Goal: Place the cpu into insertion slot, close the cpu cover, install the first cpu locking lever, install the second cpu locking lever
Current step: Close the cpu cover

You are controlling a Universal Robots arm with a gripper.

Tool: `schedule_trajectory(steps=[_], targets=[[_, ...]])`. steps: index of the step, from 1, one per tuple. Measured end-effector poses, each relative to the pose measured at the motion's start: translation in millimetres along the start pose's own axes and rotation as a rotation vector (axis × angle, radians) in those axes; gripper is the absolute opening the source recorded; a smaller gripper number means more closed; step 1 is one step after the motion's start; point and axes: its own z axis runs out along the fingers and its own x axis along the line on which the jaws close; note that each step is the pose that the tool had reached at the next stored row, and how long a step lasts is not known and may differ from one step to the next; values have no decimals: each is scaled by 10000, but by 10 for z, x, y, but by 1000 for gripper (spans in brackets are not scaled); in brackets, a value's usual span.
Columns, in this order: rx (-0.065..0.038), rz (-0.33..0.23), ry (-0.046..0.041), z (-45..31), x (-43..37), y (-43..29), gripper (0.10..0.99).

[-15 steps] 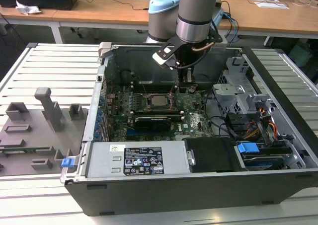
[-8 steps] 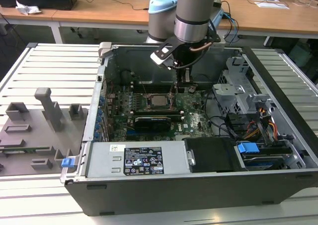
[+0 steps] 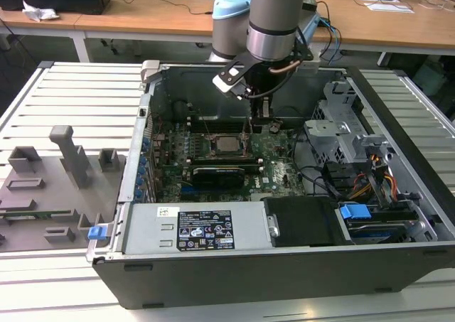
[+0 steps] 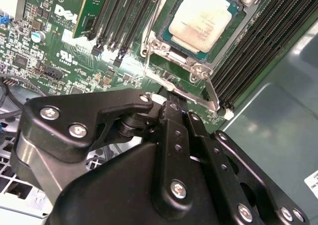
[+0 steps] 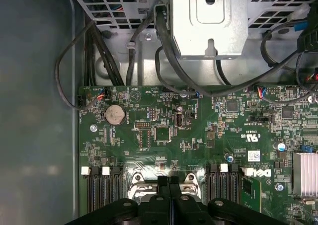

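The step in hand looks like closing the cpu cover [image 4: 196, 97], so push its raised silver frame over toward the cpu with the closed tips, steadily and down onto the socket. Steer off the black memory slots [image 4: 258, 51] alongside. Your tool [image 4: 174, 108] has its fingers pressed together with nothing between them, tips at the raised cpu cover; I cannot tell whether they touch it. The cpu [image 4: 206, 19] lies flat in the insertion slot [image 3: 227, 145], uncovered, just beyond the raised cpu cover from the tool.
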Motion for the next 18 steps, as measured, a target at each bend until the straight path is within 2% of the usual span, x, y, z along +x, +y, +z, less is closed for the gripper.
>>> schedule_trajectory(steps=[5, 10, 14, 15, 18], targets=[[-1, 0, 0, -1, -1, -58, 106], [-2, 0, 3, 7, -2, -147, 106], [6, -1, 1, 132, -6, -283, 106], [28, 1, -1, 139, -8, -334, 106], [31, -4, 0, 150, -9, -426, 106]])
